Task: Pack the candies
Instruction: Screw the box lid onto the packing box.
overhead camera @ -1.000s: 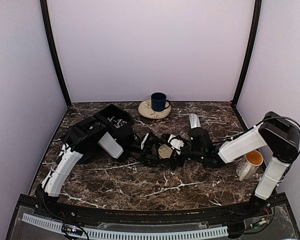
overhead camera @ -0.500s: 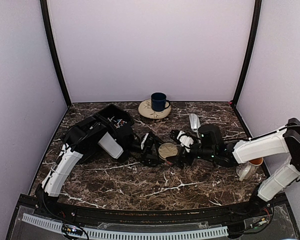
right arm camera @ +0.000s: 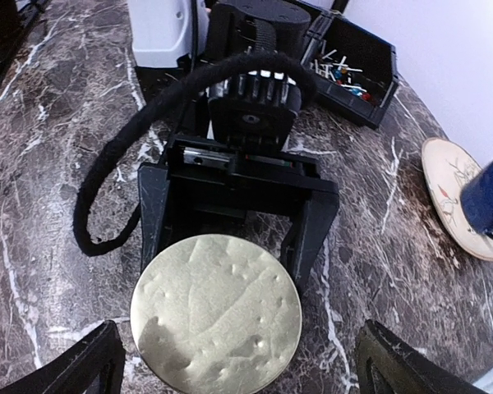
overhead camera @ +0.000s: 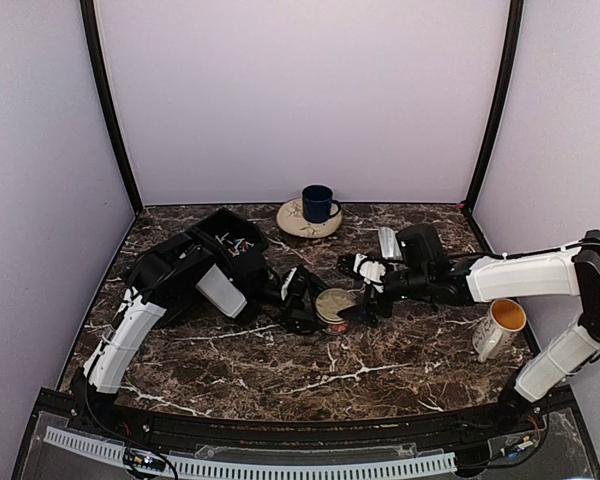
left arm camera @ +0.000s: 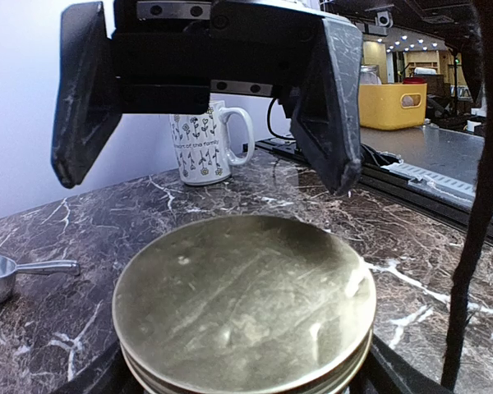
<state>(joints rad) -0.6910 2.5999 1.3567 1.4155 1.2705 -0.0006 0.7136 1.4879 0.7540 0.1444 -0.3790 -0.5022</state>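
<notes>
Small multicoloured candies lie in the black tray, which sits at the back left by the left arm. A round gold lid tops a jar at the table's centre. My left gripper is shut on that jar; its black fingers flank it under the lid. My right gripper stands open just right of the lid, touching nothing. In the left wrist view the lid fills the foreground, with the right gripper spread wide behind it.
A blue cup stands on a patterned plate at the back. A metal scoop lies behind the right gripper. A white flowered mug stands at the right, near the right arm.
My right gripper has drawn back to the right, off the gold lid, and has risen a little higher over the table. The left gripper and jar have not moved.
</notes>
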